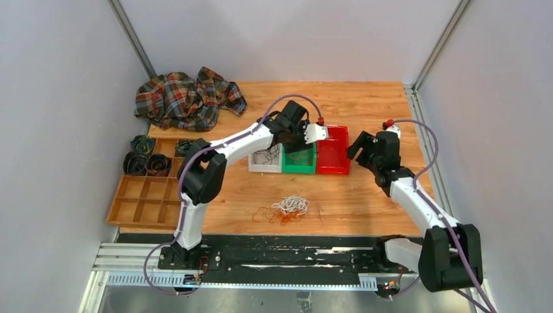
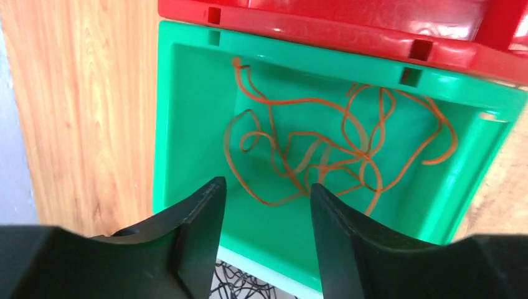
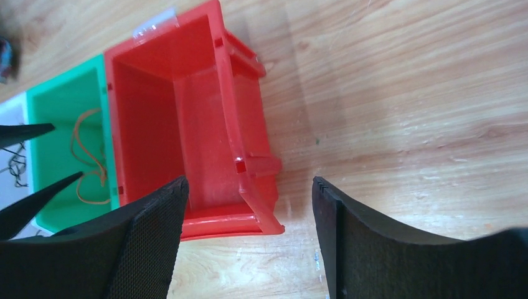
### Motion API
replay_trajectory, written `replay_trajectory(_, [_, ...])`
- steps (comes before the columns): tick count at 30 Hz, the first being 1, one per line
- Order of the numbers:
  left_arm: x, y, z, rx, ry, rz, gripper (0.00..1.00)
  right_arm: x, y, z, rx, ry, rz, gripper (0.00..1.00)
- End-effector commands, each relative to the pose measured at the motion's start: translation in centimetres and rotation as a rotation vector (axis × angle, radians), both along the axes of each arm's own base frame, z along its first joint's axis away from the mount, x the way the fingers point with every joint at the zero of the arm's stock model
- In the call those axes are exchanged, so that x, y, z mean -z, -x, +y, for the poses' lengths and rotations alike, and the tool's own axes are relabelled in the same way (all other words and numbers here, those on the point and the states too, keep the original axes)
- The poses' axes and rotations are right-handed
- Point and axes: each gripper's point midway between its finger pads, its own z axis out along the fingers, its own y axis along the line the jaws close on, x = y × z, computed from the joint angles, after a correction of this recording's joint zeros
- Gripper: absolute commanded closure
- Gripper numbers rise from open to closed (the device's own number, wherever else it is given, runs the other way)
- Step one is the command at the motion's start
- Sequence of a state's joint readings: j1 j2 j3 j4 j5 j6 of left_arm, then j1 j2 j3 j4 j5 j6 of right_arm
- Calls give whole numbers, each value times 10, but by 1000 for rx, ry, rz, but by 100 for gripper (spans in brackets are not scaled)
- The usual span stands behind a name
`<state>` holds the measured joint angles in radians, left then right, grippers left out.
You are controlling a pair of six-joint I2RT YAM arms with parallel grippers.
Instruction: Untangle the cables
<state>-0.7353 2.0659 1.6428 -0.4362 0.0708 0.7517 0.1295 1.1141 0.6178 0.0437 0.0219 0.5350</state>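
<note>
The cables, thin curly orange and white wires [image 1: 290,207], are lying bundled on the wooden tabletop [image 1: 365,195]; the left end effector [image 2: 268,185], over the green plastic bin [image 2: 187,124], and the right end effector [image 3: 250,180] are both gaping empty; we are aiming to pinch one loose strand.

The table [image 1: 365,202] has a light wooden plank surface, evenly lit. Plain pale grey walls [image 1: 59,130] enclose it at left, back and right. Metal posts [image 1: 134,39] stand in both rear corners. An aluminium rail [image 1: 130,264] borders the near edge.
</note>
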Motion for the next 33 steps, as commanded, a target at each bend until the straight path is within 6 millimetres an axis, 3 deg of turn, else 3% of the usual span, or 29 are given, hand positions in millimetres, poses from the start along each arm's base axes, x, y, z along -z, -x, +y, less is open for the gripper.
replay_trajectory(1, [-53,22,-14,70,128,47,36,2,-12,10,-52,-38,20,28])
replay_trajectory(4, [-79,29,-17,109,167,45,18,5,-19,13,-75,-30,33,28])
replay_trajectory(9, [-123,43,-19,154,239,56,5,15,-28,22,-146,-20,61,36])
replay_trajectory(12, [-157,54,-18,176,318,72,1,25,-32,25,-171,-15,91,44])
replay_trajectory(15, [-172,63,-6,121,322,96,2,26,-32,35,-216,-29,94,49])
replay_trajectory(26, [-160,103,66,-70,205,120,2,32,-21,72,-331,29,112,62])
replay_trajectory(29, [-141,110,82,-95,145,129,2,30,-20,72,-312,54,116,57])
replay_trajectory(33, [-102,136,99,-48,59,209,2,20,-16,65,-267,56,94,44])
